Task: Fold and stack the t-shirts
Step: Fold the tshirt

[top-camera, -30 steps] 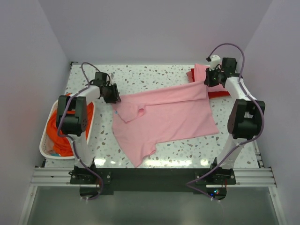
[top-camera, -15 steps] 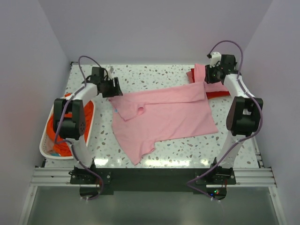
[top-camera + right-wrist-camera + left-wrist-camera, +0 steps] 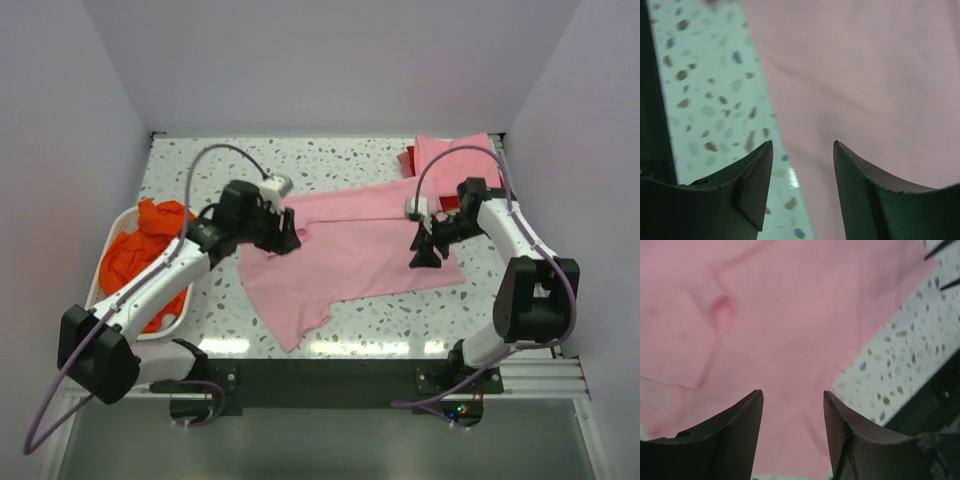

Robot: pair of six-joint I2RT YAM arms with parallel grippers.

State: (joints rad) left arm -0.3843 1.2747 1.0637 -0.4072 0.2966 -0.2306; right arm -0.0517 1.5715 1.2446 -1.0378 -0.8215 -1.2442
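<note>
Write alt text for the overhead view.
A light pink t-shirt lies spread on a speckled table, the left arm over its collar end, the right arm over its opposite edge. An orange shirt fills a basket at left; a red shirt and another pink shirt sit far right.

Bright, even light falls from overhead; white glare streaks the speckled terrazzo tabletop point(image 3: 340, 346) at six o'clock. Shadows are short and soft. Both wrist views blur the light pink cotton t-shirt point(image 3: 790, 315).

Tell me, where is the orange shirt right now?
In the top view, the orange shirt lies heaped in the white basket at the table's left edge, apart from the pink shirt spread mid-table.
</note>
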